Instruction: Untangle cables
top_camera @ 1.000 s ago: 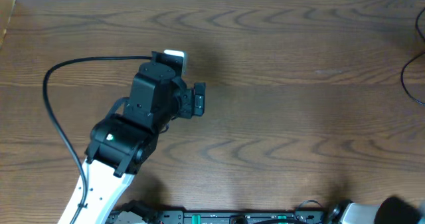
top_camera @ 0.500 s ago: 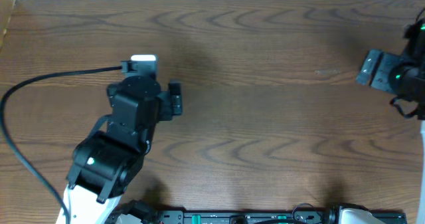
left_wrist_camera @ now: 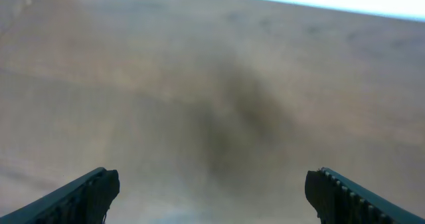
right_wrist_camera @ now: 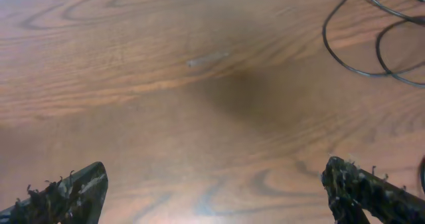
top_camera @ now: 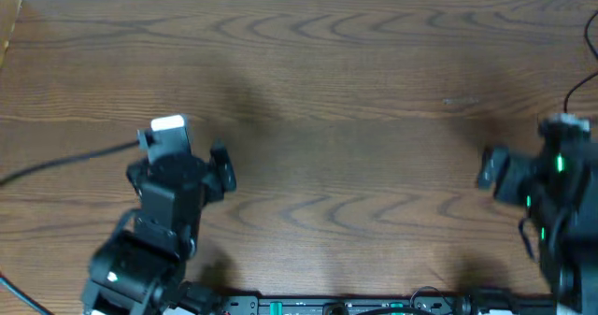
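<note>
Cables (right_wrist_camera: 350, 69): thin black loops at the worktop's (top_camera: 374, 63) far right edge. In the right wrist view they sit ahead of the fingers and off to the right, well apart from both tips. At least 2 overlapping arcs show, curved strands with no single long axis you can line up on.

Right gripper (right_wrist_camera: 212, 177) is by far the nearer one. Its jaws are spread wide with nothing between them, over bare wood. Your reach looks like forward and right toward that edge.

Left gripper (left_wrist_camera: 212, 181) is left of the worktop's centre, about midway front to back, well apart from the cables. It is also spread wide and empty.

Hard to make out:
- The overhead shows only 1 thin strand at the right edge, and the rest runs out of frame.
- The right wrist view crops the loops at top and right, so there are no plug ends, no white cord and no knot to read.
- The left wrist view is blurred.
- The thick black arm lead (top_camera: 65, 158) at the left edge isn't yours to untangle.
</note>
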You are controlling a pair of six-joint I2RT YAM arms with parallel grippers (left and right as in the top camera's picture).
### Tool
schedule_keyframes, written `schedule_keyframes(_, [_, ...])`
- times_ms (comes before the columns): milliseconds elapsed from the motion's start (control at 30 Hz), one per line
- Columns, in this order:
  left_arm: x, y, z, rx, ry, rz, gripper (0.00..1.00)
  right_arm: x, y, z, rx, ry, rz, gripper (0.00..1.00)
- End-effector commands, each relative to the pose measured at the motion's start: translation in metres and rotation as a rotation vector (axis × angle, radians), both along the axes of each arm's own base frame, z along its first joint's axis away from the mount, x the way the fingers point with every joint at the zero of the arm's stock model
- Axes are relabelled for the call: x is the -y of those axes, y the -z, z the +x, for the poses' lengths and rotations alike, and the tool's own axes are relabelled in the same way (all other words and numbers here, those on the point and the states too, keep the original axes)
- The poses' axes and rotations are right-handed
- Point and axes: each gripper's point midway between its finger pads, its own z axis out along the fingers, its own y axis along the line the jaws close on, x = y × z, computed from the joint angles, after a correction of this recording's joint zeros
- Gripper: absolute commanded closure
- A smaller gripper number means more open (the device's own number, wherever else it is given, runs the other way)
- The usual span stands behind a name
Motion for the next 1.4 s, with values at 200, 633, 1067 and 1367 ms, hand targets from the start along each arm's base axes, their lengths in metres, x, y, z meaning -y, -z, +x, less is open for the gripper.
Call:
schedule_keyframes(200, [-0.014, 0.032, -0.045, 0.07, -0.018, -0.113, 0.05, -0.001, 0.007, -0.058, 0.126, 0.064, 0.075, 0.01])
schedule_keyframes(633, [-0.024, 0.051, -0.069, 0.071, -0.072, -0.193, 0.05, -0.005, 0.005, -0.08, 0.235, 0.129, 0.213, 0.01])
schedule_keyframes(1067, [-0.026, 0.057, -0.073, 0.04, -0.078, -0.182, 0.05, -0.01, 0.02, -0.088, 0.169, 0.166, 0.297, 0.01])
schedule_keyframes(1367, [-0.026, 0.058, -0.073, 0.039, -0.078, -0.181, 0.05, -0.01, 0.032, -0.096, 0.115, 0.174, 0.293, 0.01])
